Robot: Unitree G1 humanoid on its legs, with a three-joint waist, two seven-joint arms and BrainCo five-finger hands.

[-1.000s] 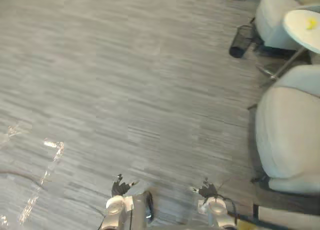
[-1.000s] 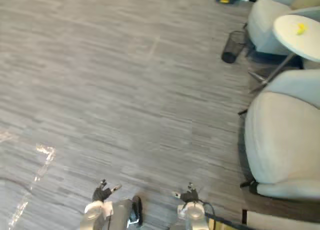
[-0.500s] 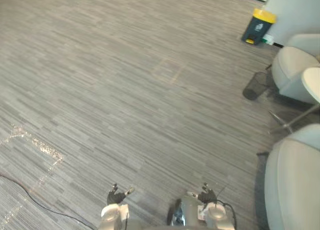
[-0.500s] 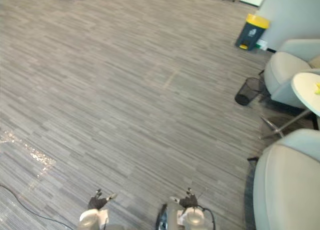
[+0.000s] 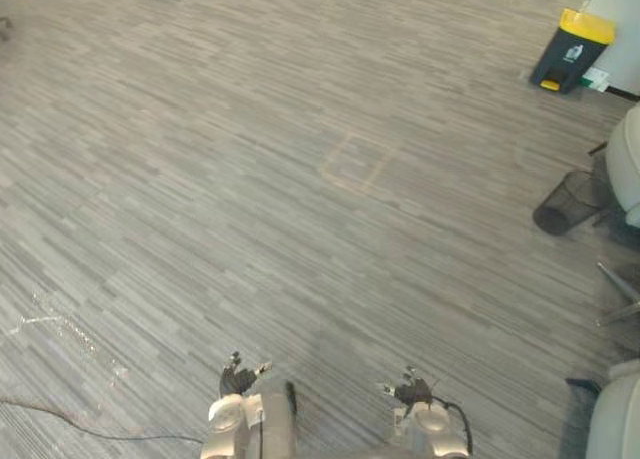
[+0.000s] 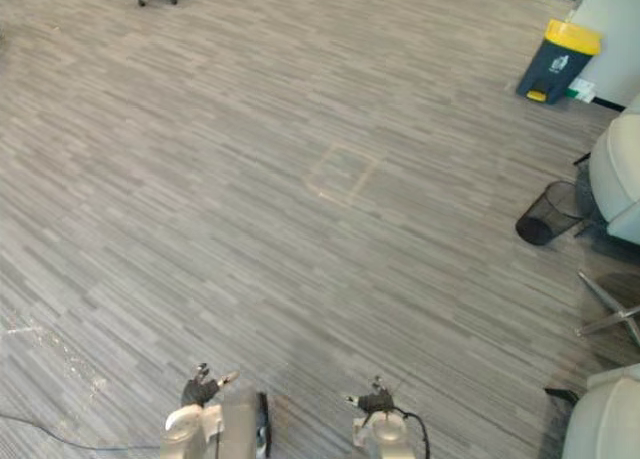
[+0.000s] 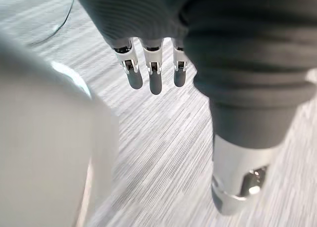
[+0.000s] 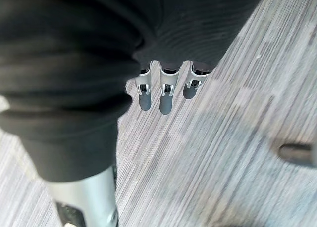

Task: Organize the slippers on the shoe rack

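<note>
Where left hand (image 5: 238, 380) and right hand (image 5: 410, 389) hang: near edge, above floor (image 5: 300, 199)
Left fingers (image 7: 155, 81): straight, holding nothing
Right fingers (image 8: 166, 101): straight, empty
Far right: yellow-lidded bin (image 5: 570, 49)

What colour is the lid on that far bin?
Yellow, over a dark body; the bin shows best in the right eye view.

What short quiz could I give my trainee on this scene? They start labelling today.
1. True or false: the left robot hand holds a slipper.
2. The dark plastic bin with a yellow lid stands: A) far ahead on the right of the grey plank floor; B) near left; C) between the robot hands.
3. Are the fingers of the right robot hand straight or curled?
Key: 1 false; 2 A; 3 straight.
</note>
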